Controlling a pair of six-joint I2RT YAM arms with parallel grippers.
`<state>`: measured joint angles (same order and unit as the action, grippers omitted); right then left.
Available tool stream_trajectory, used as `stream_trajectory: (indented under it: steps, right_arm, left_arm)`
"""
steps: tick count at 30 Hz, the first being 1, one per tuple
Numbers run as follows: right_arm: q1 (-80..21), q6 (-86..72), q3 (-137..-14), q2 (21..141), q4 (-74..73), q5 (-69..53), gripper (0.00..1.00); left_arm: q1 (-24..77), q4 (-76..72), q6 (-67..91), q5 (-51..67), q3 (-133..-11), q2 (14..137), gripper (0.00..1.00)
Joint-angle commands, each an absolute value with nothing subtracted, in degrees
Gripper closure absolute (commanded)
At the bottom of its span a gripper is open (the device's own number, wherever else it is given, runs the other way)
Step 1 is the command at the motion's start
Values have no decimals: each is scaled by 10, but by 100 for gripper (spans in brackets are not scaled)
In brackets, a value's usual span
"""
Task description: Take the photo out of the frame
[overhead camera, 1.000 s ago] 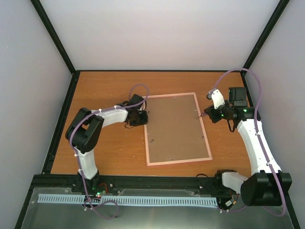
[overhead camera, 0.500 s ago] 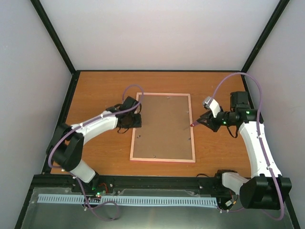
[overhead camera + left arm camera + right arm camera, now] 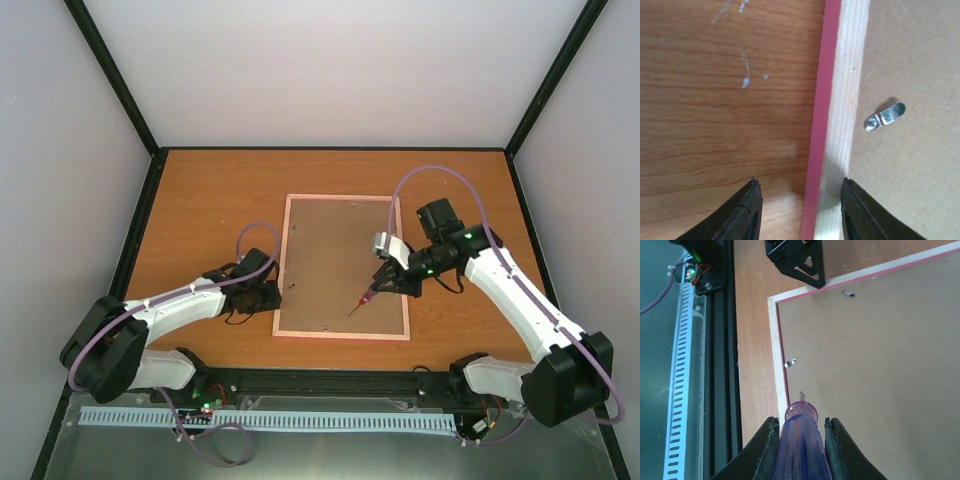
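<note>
- Two things have changed in the last second: the frame (image 3: 341, 334) has swung from a skewed lie to square with the tabletop (image 3: 200, 200) and sits further left, and both arms have taken new stations.
- The frame lies face down, pink border around the brown backing board (image 3: 335, 250), which is uppermost.
- The photo is not visible; I judge it is under that board, so nothing is out yet.
- The left gripper (image 3: 800, 187) has slid down the frame's left side towards the near corner. Its fingers stand apart, one over bare tabletop and one over the frame's wooden edge, gripping nothing.
- The right gripper (image 3: 392, 277) has come in from beyond the right border and now hangs over the board, clamped on the screwdriver (image 3: 801, 440).
- The screwdriver tip points at the near edge, close to a small metal clip (image 3: 789, 363); another clip (image 3: 884, 116) sits beside the left gripper.
- This looks like the clip-turning step beginning: frame steadied, tool aimed, board held by clips that remain to be turned.
</note>
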<state>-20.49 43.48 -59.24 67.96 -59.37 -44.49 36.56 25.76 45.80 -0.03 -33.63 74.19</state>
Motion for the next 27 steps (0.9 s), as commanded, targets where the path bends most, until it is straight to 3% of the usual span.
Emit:
stream_trajectory:
  steps: [1,7,16,27]
  right_arm:
    - [-251,417,-592,711,-571,-438,97]
    - [-315,387,-602,740,-544,-430,97]
    - [-408,354,-632,781,-519,-396,97]
    - [-421,287,-665,775,-477,-362,97]
  left_arm:
    - [375,194,478,22,-321,729,56]
    - [381,174,473,37,-312,733,57]
    - [382,201,496,19,-298,739,67]
    - [382,165,507,29,-270,751,78]
